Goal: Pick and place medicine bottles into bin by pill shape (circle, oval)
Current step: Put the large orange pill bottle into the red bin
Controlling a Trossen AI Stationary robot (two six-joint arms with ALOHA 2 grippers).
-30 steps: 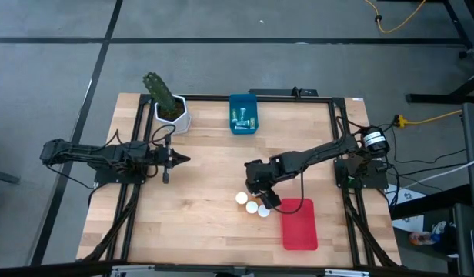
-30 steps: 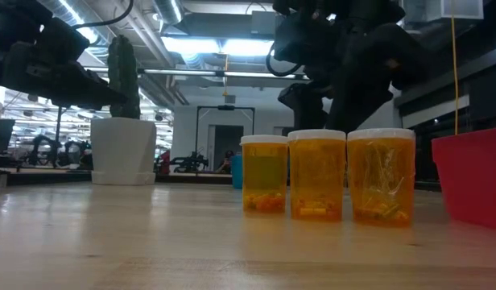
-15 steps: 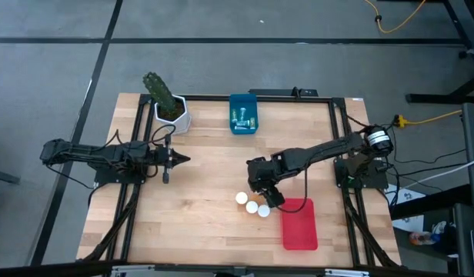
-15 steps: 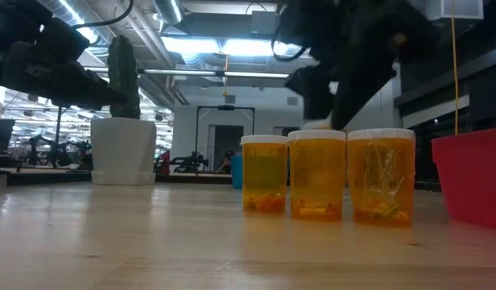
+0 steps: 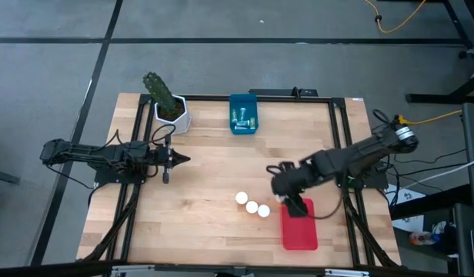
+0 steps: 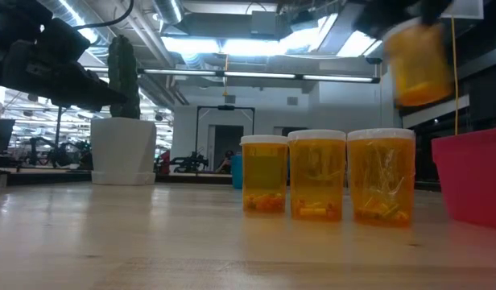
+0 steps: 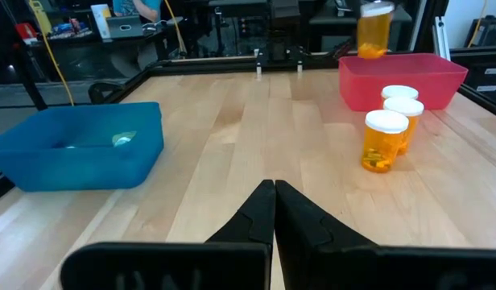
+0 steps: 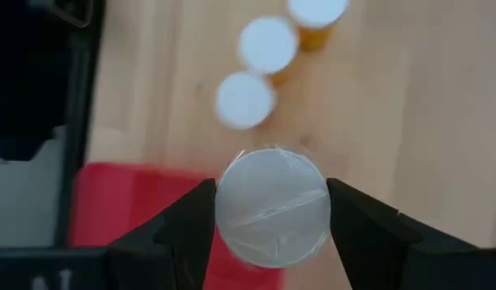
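On the pale wooden table (image 5: 206,192), the right hand (image 5: 292,198) is clamped on an orange white-capped medicine bottle (image 8: 271,206), held upright just outside the far left corner of the rectangular red plastic bin (image 5: 300,231); the bottle must still move right and toward the front to be over it. The left hand (image 5: 175,159), pinched shut and empty, waits far across the table. Three orange bottles (image 5: 252,206) stand just beside the bin, and the blue bin (image 5: 243,113) holds small pale ones.

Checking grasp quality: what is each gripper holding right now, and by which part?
The right gripper holds an orange medicine bottle by the sides of its white cap, in the air beside the red bin's far left corner. The left gripper holds nothing.
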